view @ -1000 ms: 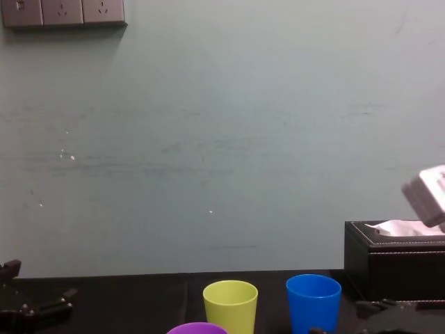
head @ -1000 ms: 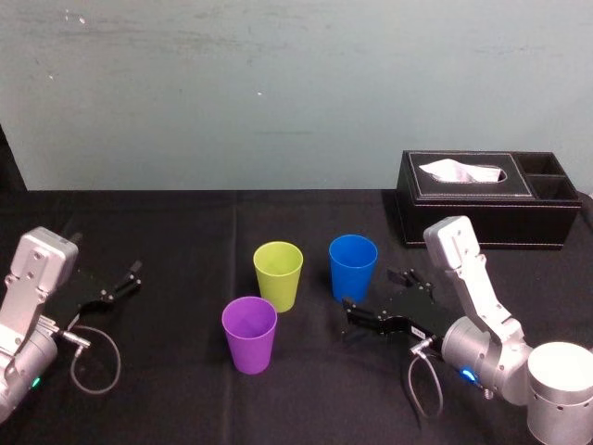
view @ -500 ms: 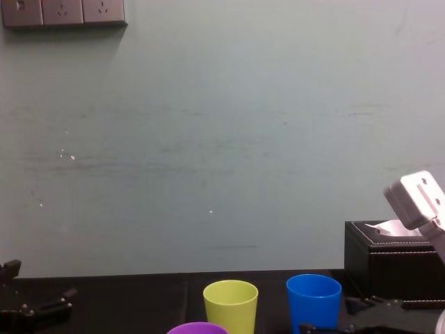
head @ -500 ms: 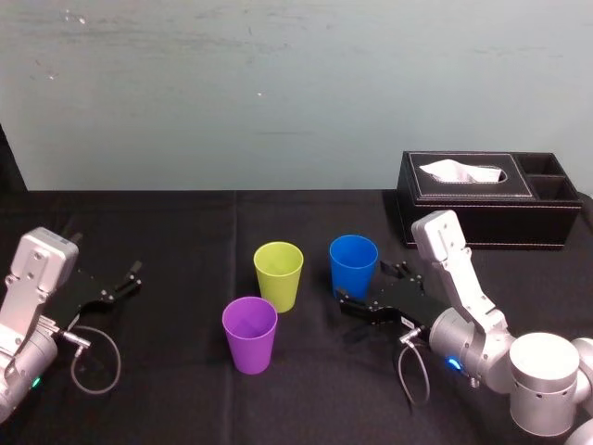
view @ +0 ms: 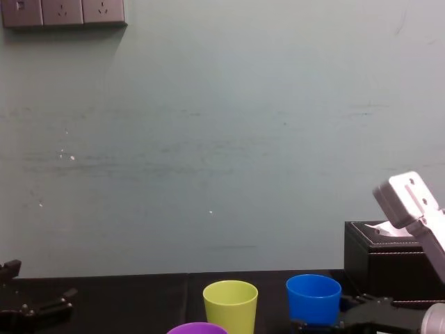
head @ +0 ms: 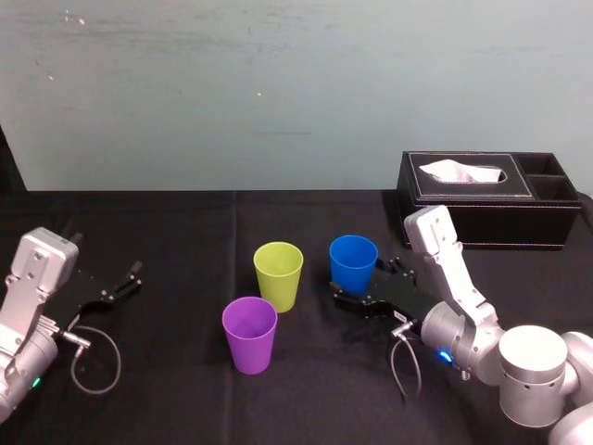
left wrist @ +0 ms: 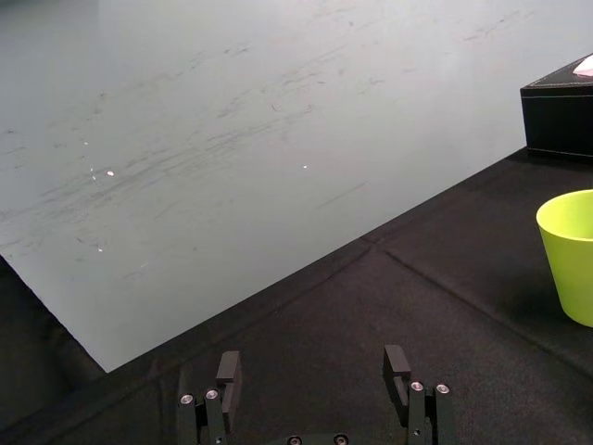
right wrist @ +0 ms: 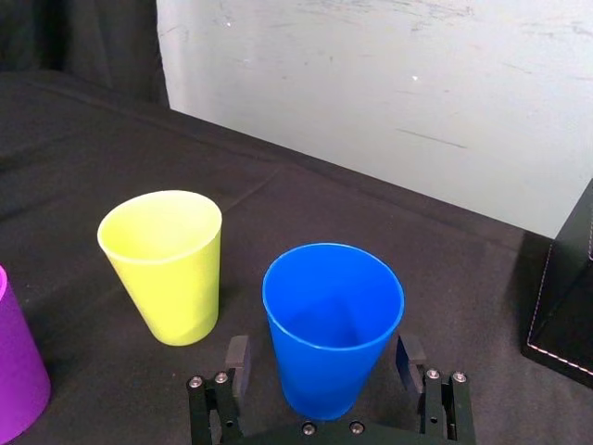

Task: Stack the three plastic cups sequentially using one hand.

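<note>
Three plastic cups stand upright on the black table: a yellow-green cup (head: 278,275) (right wrist: 165,264) (view: 230,305), a blue cup (head: 353,263) (right wrist: 334,320) (view: 313,298) to its right, and a purple cup (head: 249,335) (right wrist: 14,380) nearer me. My right gripper (head: 365,285) (right wrist: 322,358) is open low around the blue cup. One finger is on each side of its lower wall, with a small gap on both sides. My left gripper (head: 123,279) (left wrist: 312,369) rests open at the table's left, holding nothing.
A black leather tissue box (head: 491,199) (view: 389,261) sits at the back right, behind my right arm. Cables loop on the table below each wrist. A pale wall rises behind the table's far edge.
My right gripper has slid forward and left along the table until its open fingers flank the blue cup. The cups and the left arm have not moved.
</note>
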`<state>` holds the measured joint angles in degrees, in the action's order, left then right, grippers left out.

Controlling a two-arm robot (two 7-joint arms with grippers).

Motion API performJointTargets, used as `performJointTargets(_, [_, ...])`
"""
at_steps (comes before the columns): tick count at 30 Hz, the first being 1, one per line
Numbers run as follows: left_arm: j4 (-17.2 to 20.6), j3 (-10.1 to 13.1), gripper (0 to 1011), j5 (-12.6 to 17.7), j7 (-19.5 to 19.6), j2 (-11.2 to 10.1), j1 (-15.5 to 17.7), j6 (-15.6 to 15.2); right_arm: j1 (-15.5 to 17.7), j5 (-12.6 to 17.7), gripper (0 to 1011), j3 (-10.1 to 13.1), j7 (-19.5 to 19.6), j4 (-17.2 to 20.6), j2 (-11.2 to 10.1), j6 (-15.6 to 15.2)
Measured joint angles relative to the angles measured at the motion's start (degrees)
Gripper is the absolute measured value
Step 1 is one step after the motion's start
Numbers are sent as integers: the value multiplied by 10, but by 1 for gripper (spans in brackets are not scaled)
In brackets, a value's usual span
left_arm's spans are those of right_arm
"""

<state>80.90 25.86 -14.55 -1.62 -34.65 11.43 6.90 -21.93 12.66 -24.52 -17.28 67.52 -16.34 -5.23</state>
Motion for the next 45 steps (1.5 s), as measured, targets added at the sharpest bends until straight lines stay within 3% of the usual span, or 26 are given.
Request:
performJointTargets(18, [0,0,1000,0,0,0,0,0,-8,-20,1003,20,-8,-34,28,17])
performJointTargets(45, [0,0,1000,0,0,0,0,0,-23,-39,1003,37,-20,-68,51,33])
